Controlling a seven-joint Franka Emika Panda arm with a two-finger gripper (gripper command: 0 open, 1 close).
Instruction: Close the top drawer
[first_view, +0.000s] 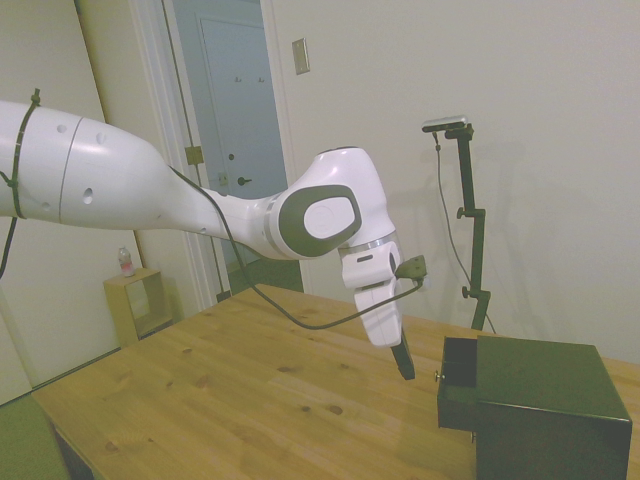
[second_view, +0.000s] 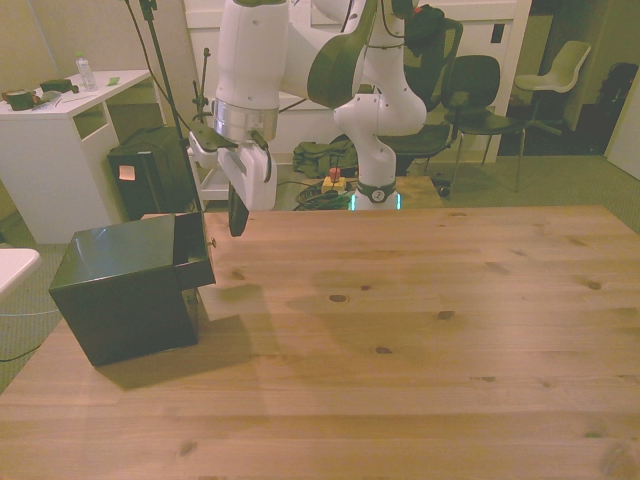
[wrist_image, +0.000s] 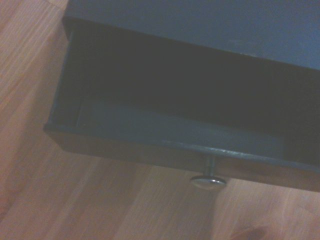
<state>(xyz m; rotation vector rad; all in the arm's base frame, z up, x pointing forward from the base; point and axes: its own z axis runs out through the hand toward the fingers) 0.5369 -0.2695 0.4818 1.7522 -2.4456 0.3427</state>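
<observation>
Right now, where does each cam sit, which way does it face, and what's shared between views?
Side: off one side of the table, looking across it; the arm enters from picture left, tool just short of the drawer.
Front: across the table, facing the robot; base, arm and tool show, cabinet at the front view's left.
Wrist: close above the open drawer and knob; no robot parts visible.
All three share the open drawer.

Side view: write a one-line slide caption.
White Franka arm's gripper poised just in front of the small dark cabinet's open top drawer on the wooden table.
</observation>
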